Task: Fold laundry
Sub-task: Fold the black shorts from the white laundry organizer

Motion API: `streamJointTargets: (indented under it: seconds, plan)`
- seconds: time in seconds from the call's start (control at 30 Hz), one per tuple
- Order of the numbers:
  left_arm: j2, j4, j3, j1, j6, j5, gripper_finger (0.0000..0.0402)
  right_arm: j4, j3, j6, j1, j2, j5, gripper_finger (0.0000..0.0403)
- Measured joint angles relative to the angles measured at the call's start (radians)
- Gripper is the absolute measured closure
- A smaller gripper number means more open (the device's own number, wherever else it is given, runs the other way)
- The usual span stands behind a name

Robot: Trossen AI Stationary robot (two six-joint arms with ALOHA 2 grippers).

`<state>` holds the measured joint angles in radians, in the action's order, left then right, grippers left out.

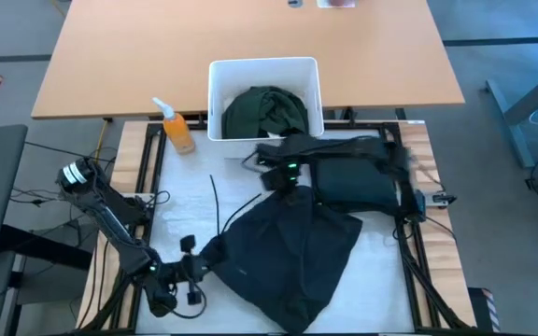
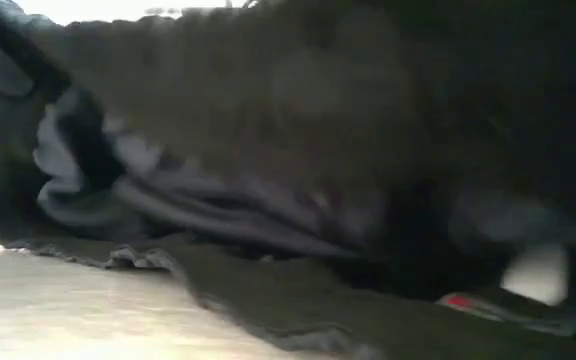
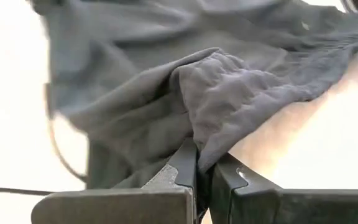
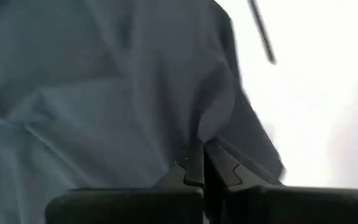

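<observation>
Both tools are pinched shut on the dark pair of shorts sprawled crumpled mid-surface: the left tool (image 3: 201, 171) has its near-left edge, the right tool (image 4: 202, 163) its far edge. This looks like the spreading step; next they'd need to pull apart and flatten it. More laundry (image 1: 267, 112) waits in the bin (image 1: 215, 93).

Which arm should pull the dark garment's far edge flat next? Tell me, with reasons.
Probably the right: the right gripper is shut on the dark garment at its far edge, while the left gripper pinches the near-left corner.
</observation>
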<state>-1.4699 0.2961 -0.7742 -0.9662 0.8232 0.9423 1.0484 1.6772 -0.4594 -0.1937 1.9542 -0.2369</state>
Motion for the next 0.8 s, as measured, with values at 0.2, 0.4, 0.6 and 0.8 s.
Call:
streamJointTargets:
  seconds: [0.2,0.4,0.6,0.8]
  plan:
    - [0.076,0.227,0.0,-0.051,0.17,0.206,0.0401,-0.372,-0.548,0.254,0.048,-0.436,0.222,0.039]
    - [0.125,0.408,0.0,0.011,0.277,0.358,0.0401,-0.513,-0.815,0.479,0.154,-0.829,0.577,0.039]
    - [0.132,0.362,0.0,0.123,0.139,0.278,0.0371,-0.514,-0.866,0.538,0.225,-1.065,0.766,0.039]
    - [0.132,0.29,0.0,0.202,0.072,0.023,0.0294,-0.495,-0.866,0.538,0.229,-1.127,0.78,0.039]
